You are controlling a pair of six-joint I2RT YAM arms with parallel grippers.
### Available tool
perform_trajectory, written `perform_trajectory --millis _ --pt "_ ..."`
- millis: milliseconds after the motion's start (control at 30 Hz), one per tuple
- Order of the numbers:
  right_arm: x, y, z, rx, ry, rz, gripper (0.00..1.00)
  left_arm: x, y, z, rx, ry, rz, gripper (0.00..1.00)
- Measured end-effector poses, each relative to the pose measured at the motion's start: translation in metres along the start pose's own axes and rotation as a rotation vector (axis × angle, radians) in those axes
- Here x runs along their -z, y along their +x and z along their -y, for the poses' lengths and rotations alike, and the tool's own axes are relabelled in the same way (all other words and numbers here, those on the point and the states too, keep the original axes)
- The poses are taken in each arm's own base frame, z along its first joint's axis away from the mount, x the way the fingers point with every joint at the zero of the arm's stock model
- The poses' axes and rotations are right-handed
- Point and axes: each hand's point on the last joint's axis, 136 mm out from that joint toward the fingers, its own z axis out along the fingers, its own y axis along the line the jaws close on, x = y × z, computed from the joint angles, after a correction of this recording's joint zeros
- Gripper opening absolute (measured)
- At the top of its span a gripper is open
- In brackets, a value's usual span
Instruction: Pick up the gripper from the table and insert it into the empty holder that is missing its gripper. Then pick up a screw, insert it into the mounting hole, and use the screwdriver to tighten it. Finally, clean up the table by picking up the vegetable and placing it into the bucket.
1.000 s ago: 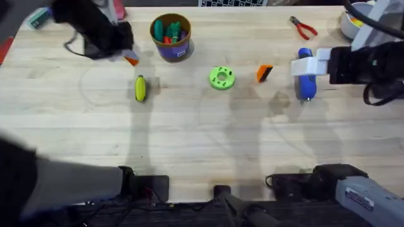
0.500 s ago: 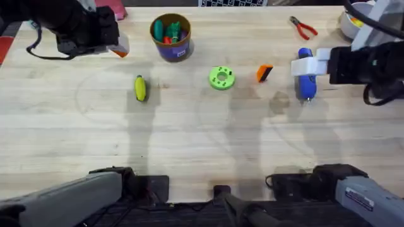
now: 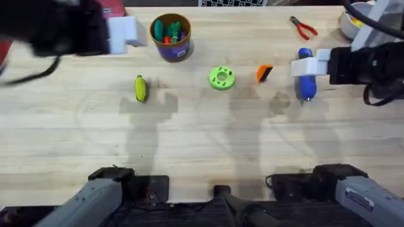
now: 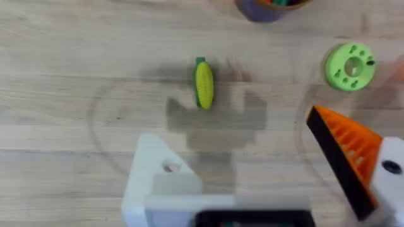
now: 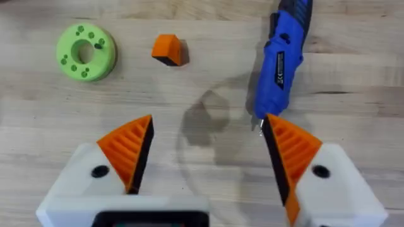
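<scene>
Orange, the loose gripper [image 3: 264, 73] lies untouched on the counter [image 3: 202, 139] between the green disc [image 3: 221, 77] and the screwdriver [image 3: 305, 82] overhead; the left wrist view alone reveals the left claw [image 4: 262, 167], wide, with its bare holder [image 4: 161, 173], so seating could misalign; the right claw [image 5: 205, 154] gapes empty.

The near half of the tabletop [image 3: 202, 145] lies bare and open to passage. Across the far half runs a spaced row: the vegetable [image 3: 140, 87], a green disc [image 3: 221, 77], the gripper [image 3: 264, 73] and a blue screwdriver [image 3: 305, 79], with gaps between them. The bucket [image 3: 171, 36] stands at 1 o'clock of the vegetable. Red pliers [image 3: 303, 27] lie toward the far edge.
</scene>
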Motion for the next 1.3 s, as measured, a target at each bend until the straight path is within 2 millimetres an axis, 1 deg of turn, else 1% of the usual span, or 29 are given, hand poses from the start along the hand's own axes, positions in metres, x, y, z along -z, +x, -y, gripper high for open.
perform_trajectory --millis 133,333,400,500,600,667,733,800,900,933,1033,1167,1300 --pt "0.0 0.0 0.0 0.0 0.0 -0.001 0.994 0.05 0.007 -0.003 0.005 0.003 0.16 0.988" --pt "0.0 0.0 0.0 0.0 0.0 0.0 0.994 0.108 0.013 -0.004 -0.02 0.024 0.389 0.986" --pt "0.0 0.0 0.0 0.0 0.0 0.0 0.994 0.123 0.019 -0.005 -0.038 0.022 0.442 0.985" --pt "0.0 0.0 0.0 0.0 0.0 -0.001 0.994 0.139 0.032 -0.008 -0.053 0.013 0.487 0.986" --pt "0.0 0.0 0.0 0.0 0.0 -0.001 0.994 0.141 0.057 -0.014 -0.062 -0.005 0.449 0.986" --pt "0.0 0.0 0.0 0.0 0.0 -0.001 0.994 0.143 0.068 -0.014 -0.066 -0.003 0.442 0.986" --pt "0.0 0.0 0.0 0.0 0.0 -0.001 0.994 0.143 0.076 -0.015 -0.069 -0.002 0.426 0.986" --pt "0.0 0.0 0.0 0.0 0.0 -0.001 0.993 0.138 0.083 -0.016 -0.071 -0.005 0.398 0.986" --pt "0.0 0.0 0.0 0.0 0.0 -0.001 0.994 0.121 0.086 -0.017 -0.073 -0.009 0.356 0.985" --pt "0.0 0.0 0.0 0.0 0.0 -0.001 0.994 0.113 0.084 -0.016 -0.079 -0.011 0.351 0.985" --pt "0.0 0.0 0.0 0.0 0.0 -0.002 0.992 0.09 0.07 -0.014 -0.12 -0.011 0.377 0.985" --pt "0.0 0.0 0.0 0.0 0.0 -0.002 0.994 0.055 0.044 -0.008 -0.178 -0.003 0.457 0.985" --pt "0.0 0.0 0.0 0.0 0.0 -0.002 0.992 0.023 0.029 -0.002 -0.207 0.023 0.536 0.985"
